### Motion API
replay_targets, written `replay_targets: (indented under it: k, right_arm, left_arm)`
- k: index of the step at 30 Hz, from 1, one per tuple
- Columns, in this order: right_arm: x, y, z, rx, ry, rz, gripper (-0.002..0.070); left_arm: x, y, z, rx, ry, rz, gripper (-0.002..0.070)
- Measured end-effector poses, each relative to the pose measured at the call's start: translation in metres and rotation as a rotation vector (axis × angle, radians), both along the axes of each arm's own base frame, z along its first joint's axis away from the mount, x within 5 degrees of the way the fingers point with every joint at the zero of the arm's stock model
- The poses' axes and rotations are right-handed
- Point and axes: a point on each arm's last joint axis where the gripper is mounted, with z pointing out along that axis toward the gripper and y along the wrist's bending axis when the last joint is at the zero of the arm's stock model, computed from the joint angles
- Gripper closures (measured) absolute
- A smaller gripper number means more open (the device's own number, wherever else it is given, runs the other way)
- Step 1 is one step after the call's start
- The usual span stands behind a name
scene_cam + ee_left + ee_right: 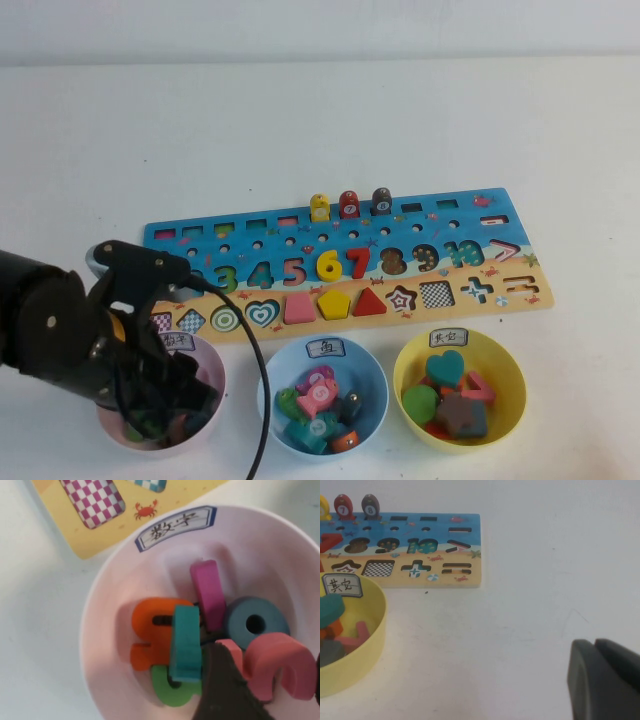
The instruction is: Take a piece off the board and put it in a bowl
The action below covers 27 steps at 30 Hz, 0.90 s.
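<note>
Now | left claw (pixel 170 405) over bowl (pixel 100 630) | six pieces (pixel 150 635) inside | right claw (pixel 605 680) over table (pixel 520 605) | left grip: cannot tell | right grip: empty

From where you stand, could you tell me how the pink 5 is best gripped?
Probably from above, pinching the pink 5 across its near and far edges: it lies in the pink bowl, the blue piece close beside it. The left hand hangs over the pink bowl; the right hand is low over the table.
</note>
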Motion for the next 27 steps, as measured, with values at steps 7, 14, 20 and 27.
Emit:
replay_targets:
  k: [7,14,20,27]
  right_arm:
    - [0.0,0.0,0.0,0.0,0.0,0.0,0.0694]
    - [0.0,0.0,0.0,0.0,0.0,0.0,0.0694]
    - [0.0,0.0,0.0,0.0,0.0,0.0,0.0694]
    - [0.0,0.0,0.0,0.0,0.0,0.0,0.0694]
  left_arm:
    - [0.005,-0.003,-0.009,0.007,0.012,0.001,0.0357]
    - [0.007,-0.003,-0.009,0.003,-0.002,-0.004,0.0357]
    - [0.008,-0.004,-0.008,-0.005,-0.019,-0.003,0.0307]
    - [0.003,-0.001,0.008,-0.031,-0.082,-0.008,0.0294]
